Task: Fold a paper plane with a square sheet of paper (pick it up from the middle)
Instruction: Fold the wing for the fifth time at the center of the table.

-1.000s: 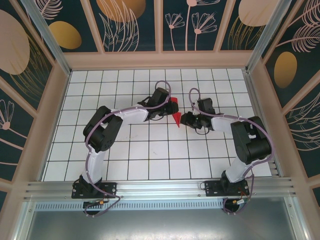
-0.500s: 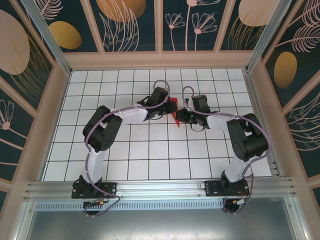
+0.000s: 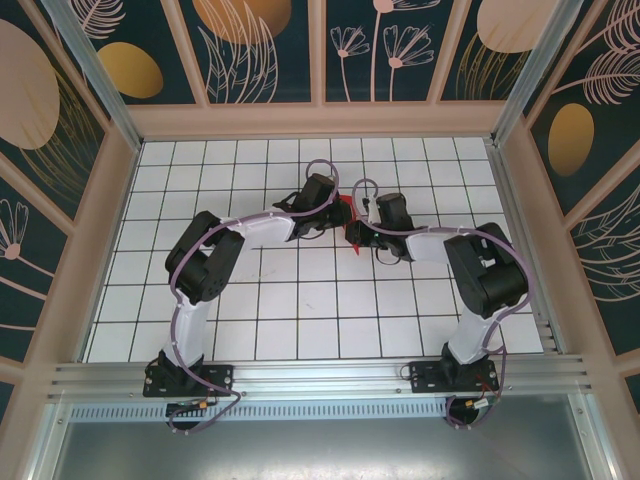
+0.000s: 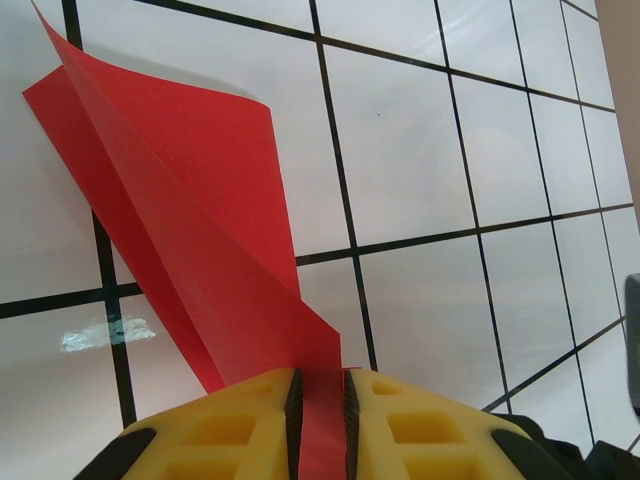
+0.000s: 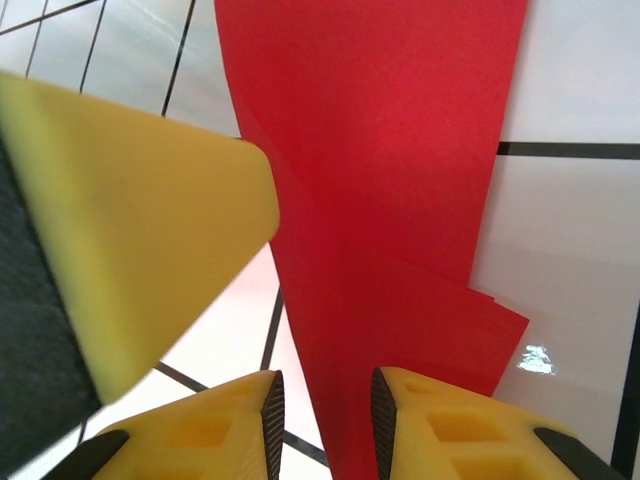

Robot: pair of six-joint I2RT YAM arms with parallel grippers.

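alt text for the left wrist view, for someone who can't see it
A folded red paper runs to the bottom of the frame between the left gripper's yellow fingers, which are slightly apart. The paper widens up and to the left, and its upper right edge curls. Behind it is a white table with a black grid.

White tiled tabletop (image 3: 300,325); black grid lines; aluminium rail (image 3: 320,372) along near edge

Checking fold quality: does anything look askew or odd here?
Yes. The thin bright red paper sheet, running between the left arm's yellow fingers, billows loosely off the white tiled table instead of lying creased flat; its layers' edges look misaligned.
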